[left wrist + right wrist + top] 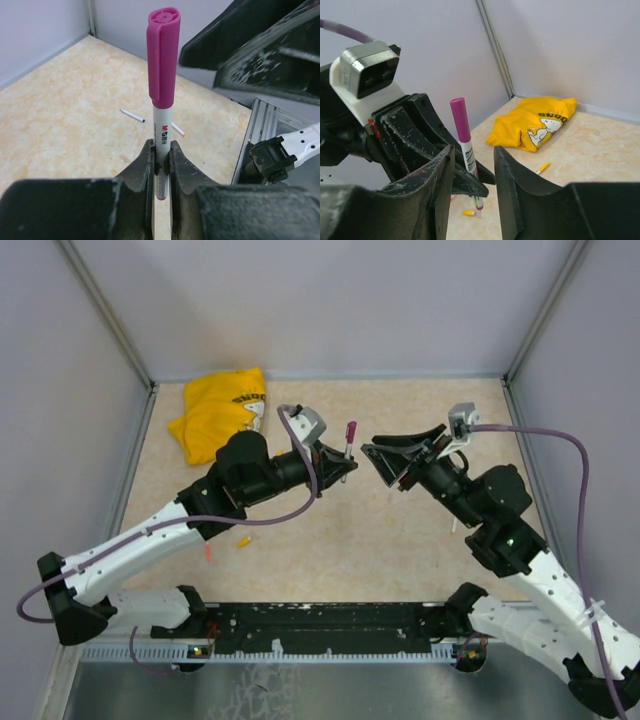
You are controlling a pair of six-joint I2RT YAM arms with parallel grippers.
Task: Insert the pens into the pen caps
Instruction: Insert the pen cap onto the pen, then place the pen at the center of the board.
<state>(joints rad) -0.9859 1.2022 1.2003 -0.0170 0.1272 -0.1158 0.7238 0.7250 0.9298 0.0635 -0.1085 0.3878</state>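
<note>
Left end effector (161, 152) grips the capped pen (162, 120) upright — right end effector (473, 157), open and empty beside it, should retreat straight.

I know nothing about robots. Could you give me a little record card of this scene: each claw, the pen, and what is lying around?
Left gripper: shut on white pen, held upright
Pen's top: magenta cap fitted on
Right gripper: open, empty, facing that pen
On the table: two loose pens, small yellow cap
Far left corner: crumpled yellow cloth
</note>
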